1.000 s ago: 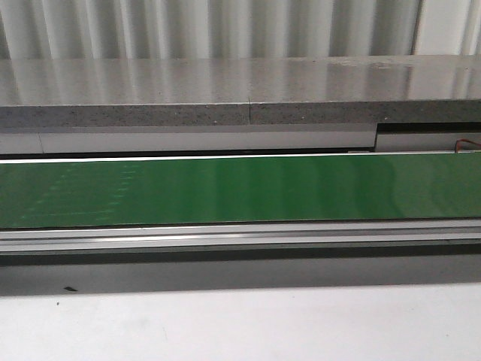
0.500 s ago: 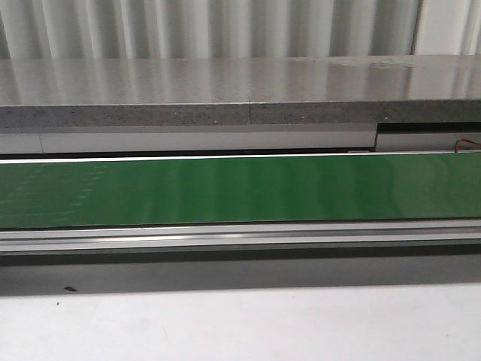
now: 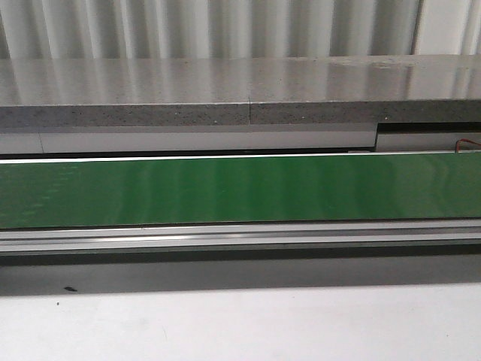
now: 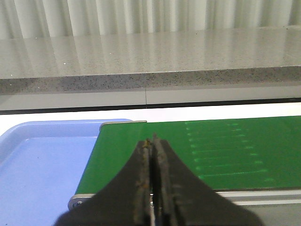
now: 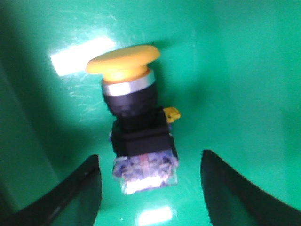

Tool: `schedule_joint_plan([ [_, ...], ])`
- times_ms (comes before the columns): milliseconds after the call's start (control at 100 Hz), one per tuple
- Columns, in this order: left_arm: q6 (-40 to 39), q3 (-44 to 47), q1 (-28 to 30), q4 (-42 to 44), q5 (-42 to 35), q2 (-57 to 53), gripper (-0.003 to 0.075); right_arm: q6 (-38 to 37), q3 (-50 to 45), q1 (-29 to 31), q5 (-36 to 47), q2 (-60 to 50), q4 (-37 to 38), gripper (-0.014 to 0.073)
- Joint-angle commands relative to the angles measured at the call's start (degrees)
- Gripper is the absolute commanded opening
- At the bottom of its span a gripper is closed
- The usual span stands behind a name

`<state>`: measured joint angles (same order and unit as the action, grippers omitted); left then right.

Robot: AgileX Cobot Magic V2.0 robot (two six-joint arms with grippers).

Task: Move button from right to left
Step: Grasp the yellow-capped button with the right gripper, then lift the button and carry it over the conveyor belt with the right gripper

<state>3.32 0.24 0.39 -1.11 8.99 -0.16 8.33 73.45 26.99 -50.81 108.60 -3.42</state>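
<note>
On the left, the left gripper [image 4: 153, 150] is held with jaws pressed together above the green belt [image 4: 225, 150], beside a blue tray [image 4: 42, 160]. On the right, the button [image 5: 134, 113] lies ungrasped between the right gripper's [image 5: 150, 188] spread jaws; the transfer has not begun.

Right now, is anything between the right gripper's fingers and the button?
No. In the right wrist view the right gripper is open with the button between its fingers; only bare green surface shows in the gaps.
</note>
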Motion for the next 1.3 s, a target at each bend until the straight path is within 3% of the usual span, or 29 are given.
schedule_joint_plan([
  [0, -0.38, 2.17, -0.09, -0.11, -4.42, -1.90, -0.0020, 2.23, 2.59, 0.10, 0.62, -1.35, 0.05, 0.0468],
  [250, -0.38, 2.17, -0.09, -0.11, -4.42, -1.90, -0.0020, 2.23, 4.15, 0.10, 0.80, 1.06, 0.05, 0.0441],
  [390, -0.38, 2.17, -0.09, -0.11, -4.42, -1.90, -0.0020, 2.34, 4.46, 0.10, 0.49, 1.06, 0.11, 0.0218],
  [470, -0.38, 2.17, -0.09, -0.11, -4.42, -1.90, -0.0020, 2.34, 4.56, 0.10, 0.49, 1.06, 0.05, 0.0139],
  [790, -0.38, 2.17, -0.09, -0.11, -4.42, -1.90, -0.0020, 2.23, 4.63, -1.99, -2.96, -7.85, -3.52, 0.0134],
  [1100, -0.38, 2.17, -0.09, -0.11, -4.42, -1.90, -0.0020, 0.55, 4.56, -13.07, -6.00, -14.39, -5.56, 0.0134],
  [1290, -0.38, 2.17, -0.09, -0.11, -4.42, -1.90, -0.0020, -1.47, 4.56, -14.69, -5.68, -13.09, -5.05, 0.0134],
])
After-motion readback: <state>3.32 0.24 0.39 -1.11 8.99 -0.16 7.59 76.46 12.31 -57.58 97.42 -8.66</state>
